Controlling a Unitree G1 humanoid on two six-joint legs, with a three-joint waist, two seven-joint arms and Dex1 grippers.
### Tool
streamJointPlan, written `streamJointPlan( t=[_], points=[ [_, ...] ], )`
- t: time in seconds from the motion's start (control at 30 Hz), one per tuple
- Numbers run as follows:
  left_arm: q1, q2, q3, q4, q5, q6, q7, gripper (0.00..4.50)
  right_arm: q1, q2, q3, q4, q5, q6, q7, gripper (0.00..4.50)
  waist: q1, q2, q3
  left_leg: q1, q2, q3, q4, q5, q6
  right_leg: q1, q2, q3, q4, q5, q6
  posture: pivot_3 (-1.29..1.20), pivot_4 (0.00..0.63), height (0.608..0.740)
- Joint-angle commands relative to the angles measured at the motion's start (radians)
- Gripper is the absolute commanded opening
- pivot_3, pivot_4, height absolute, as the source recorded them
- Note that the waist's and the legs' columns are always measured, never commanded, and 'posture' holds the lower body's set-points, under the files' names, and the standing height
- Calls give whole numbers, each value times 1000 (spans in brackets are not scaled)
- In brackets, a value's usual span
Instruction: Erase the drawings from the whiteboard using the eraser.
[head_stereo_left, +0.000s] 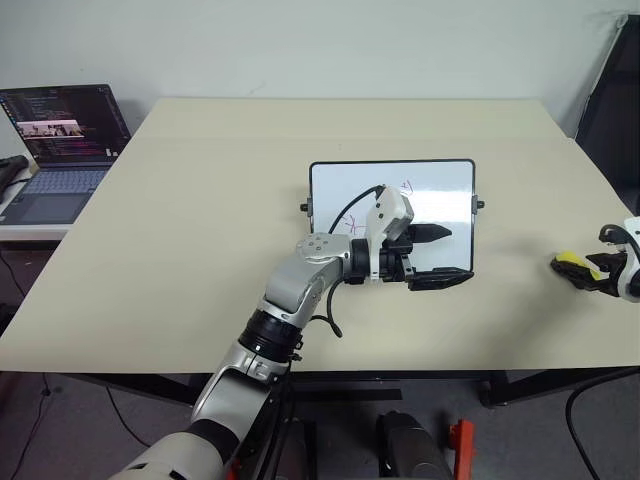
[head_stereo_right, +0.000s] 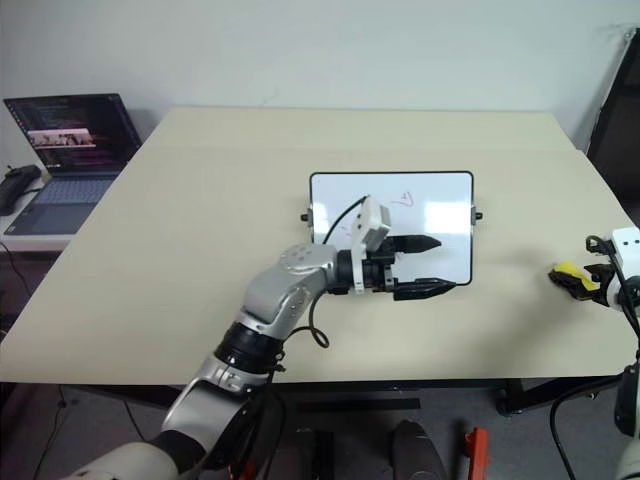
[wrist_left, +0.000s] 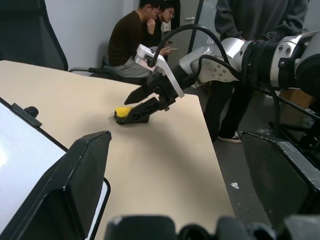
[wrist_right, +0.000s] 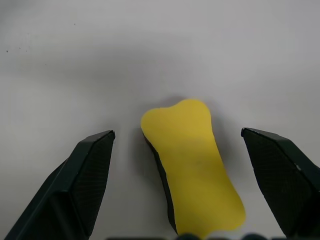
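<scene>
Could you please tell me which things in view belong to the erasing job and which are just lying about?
Belonging to the job:
- whiteboard on the table
- drawings, pink scribbles on the board
- eraser, yellow, lying on the table between the open fingers of the right gripper
- left gripper, open over the board

Just lying about:
- laptop, open on a side table
- people in the background
</scene>
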Motion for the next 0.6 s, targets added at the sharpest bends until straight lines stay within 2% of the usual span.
streamJointPlan(
  t=[0.03, 0.13, 0.17, 0.23, 0.47, 0.5, 0.6],
  points=[
    [4, 1, 3, -44, -12, 0, 7, 4500, -27, -23, -1, 14, -12, 34, -25, 4454, 0, 0, 0, 0, 0, 0, 0, 0, 0, 0, 0, 0, 0, 0, 0, 0, 150, 740],
    [7, 1, 1, -44, -8, -3, 14, 4500, -24, -19, -4, 22, -17, 42, -47, 4454, 0, 0, 0, 0, 0, 0, 0, 0, 0, 0, 0, 0, 0, 0, 0, 0, 150, 740],
    [8, 1, 1, -44, -9, -3, 15, 4500, -26, -17, -13, 22, -8, 47, -47, 4288, 0, 0, 0, 0, 0, 0, 0, 0, 0, 0, 0, 0, 0, 0, 0, 0, 150, 740],
    [10, 1, -1, -47, -9, -2, 17, 4500, -29, -15, -28, 21, 8, 53, -46, 3850, 0, 0, 0, 0, 0, 0, 0, 0, 0, 0, 0, 0, 0, 0, 0, 0, 150, 740],
    [15, -1, -10, -50, -9, 0, 18, 4500, -6, -10, -65, 10, 39, 61, -44, 1384, 0, 0, 0, 0, 0, 0, 0, 0, 0, 0, 0, 0, 0, 0, 0, 0, 150, 740],
    [15, -1, -12, -50, -9, 0, 16, 4500, -1, -7, -72, 6, 46, 65, -42, 1219, 0, 0, 0, 0, 0, 0, 0, 0, 0, 0, 0, 0, 0, 0, 0, 0, 150, 740],
    [16, -4, -17, -50, -9, -1, 14, 4500, 10, -3, -92, -10, 70, 82, -33, 1198, 0, 0, 0, 0, 0, 0, 0, 0, 0, 0, 0, 0, 0, 0, 0, 0, 150, 740]
  ],
)
